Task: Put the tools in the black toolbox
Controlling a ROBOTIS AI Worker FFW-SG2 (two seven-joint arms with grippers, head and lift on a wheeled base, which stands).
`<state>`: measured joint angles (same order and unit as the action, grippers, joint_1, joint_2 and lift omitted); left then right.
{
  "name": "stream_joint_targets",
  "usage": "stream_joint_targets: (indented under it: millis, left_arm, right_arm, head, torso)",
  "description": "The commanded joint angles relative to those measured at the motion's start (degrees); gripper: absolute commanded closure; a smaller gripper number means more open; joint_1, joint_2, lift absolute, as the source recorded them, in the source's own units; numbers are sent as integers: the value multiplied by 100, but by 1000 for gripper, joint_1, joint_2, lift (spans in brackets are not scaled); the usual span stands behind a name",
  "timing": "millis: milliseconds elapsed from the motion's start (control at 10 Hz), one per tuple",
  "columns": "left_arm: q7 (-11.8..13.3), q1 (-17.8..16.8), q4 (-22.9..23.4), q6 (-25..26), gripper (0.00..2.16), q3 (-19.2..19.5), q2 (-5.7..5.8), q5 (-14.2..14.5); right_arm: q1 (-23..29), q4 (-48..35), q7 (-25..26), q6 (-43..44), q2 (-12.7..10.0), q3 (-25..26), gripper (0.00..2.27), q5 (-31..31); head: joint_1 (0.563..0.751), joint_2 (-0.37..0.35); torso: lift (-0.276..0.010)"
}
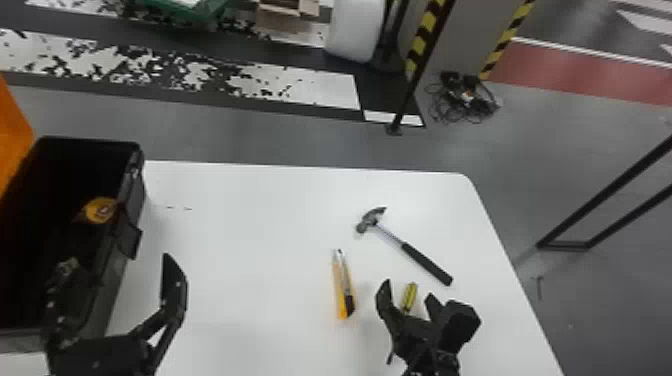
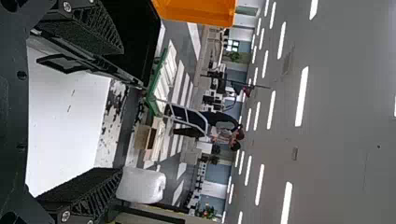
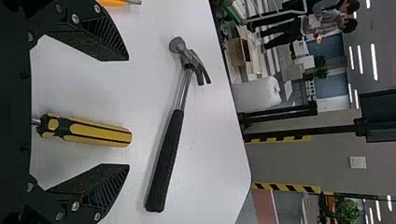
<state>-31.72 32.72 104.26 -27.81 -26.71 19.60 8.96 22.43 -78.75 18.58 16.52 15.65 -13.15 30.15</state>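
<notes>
The black toolbox (image 1: 131, 200) stands at the table's left with a yellow tape measure (image 1: 101, 210) inside. My left gripper (image 1: 112, 295) is open at the toolbox's near right side; in the left wrist view the left gripper (image 2: 84, 112) has nothing between its fingers. My right gripper (image 1: 406, 296) stands open around the yellow-black screwdriver (image 1: 409, 297); in the right wrist view the right gripper (image 3: 126, 112) has the screwdriver's handle (image 3: 95, 133) between its spread fingers, touching neither. A yellow utility knife (image 1: 344, 287) lies left of it, and a claw hammer (image 1: 425, 261) beyond it.
The white table (image 1: 260, 215) ends at a rounded far right corner. An orange lid (image 1: 12, 130) rises at the toolbox's left. Beyond the table, a striped post and cables (image 1: 462, 97) are on the floor.
</notes>
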Motion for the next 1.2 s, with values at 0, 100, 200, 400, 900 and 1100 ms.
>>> stream_joint_targets:
  millis: [0, 100, 200, 400, 900, 1100]
  left_arm:
    - [-1, 6, 15, 0, 100, 0, 0, 0]
    - [-1, 6, 24, 0, 100, 0, 0, 0]
    - [8, 15, 33, 0, 100, -9, 9, 0]
    - [8, 15, 42, 0, 100, -9, 9, 0]
    - [17, 24, 59, 0, 100, -9, 9, -9]
    - [17, 15, 59, 18, 100, 0, 9, 0]
  right_arm:
    - [16, 0, 41, -31, 0, -47, 218, 0]
    - [16, 0, 49, -84, 0, -56, 218, 0]
    - [16, 9, 58, -154, 0, -56, 218, 0]
    - [16, 0, 58, -171, 0, -47, 289, 0]
    - [86, -70, 234, -154, 0, -91, 505, -18]
    - [121, -97, 278, -154, 0, -162, 505, -35]
  head:
    - [695, -229]
    - [695, -227]
    - [695, -225]
    - [695, -225]
    - [695, -227]
    - [695, -228]
  torso:
    - [-39]
    - [-39]
    - [-39]
    - [-39]
    - [-39]
    - [-39]
